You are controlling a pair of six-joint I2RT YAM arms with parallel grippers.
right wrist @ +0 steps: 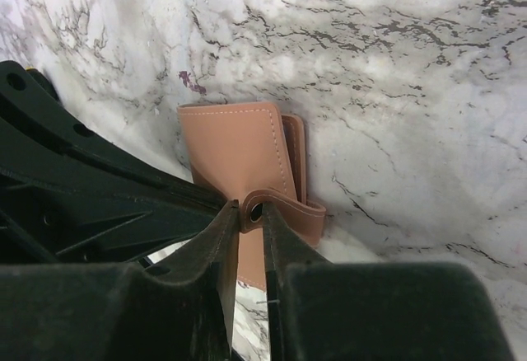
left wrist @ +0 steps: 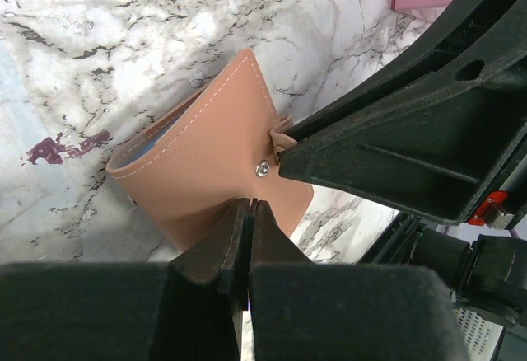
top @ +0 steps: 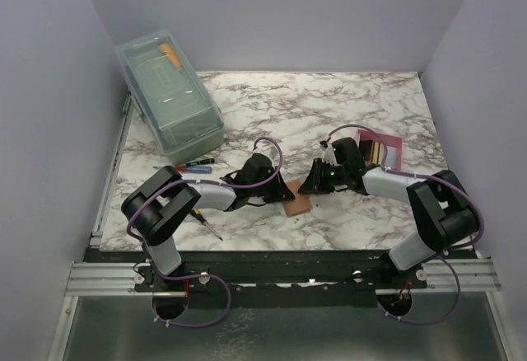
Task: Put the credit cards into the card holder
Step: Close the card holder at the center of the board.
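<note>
The tan-brown card holder (top: 298,206) lies folded on the marble table between my two grippers. In the left wrist view the card holder (left wrist: 198,171) shows a sliver of pale blue at its open edge. My left gripper (left wrist: 249,205) is shut, with its tips on the holder's cover. My right gripper (right wrist: 254,211) is closing on the holder's snap strap (right wrist: 284,213) and lifts it off the cover. In the top view the left gripper (top: 284,189) and right gripper (top: 311,186) stand close together. Some credit cards (top: 372,148) stand in the pink tray, dark and tan.
The pink slotted tray (top: 390,152) sits behind the right arm. A clear lidded box (top: 169,97) stands at the back left. Two screwdrivers lie at the left, one (top: 194,164) near the box and one (top: 206,224) near the front edge.
</note>
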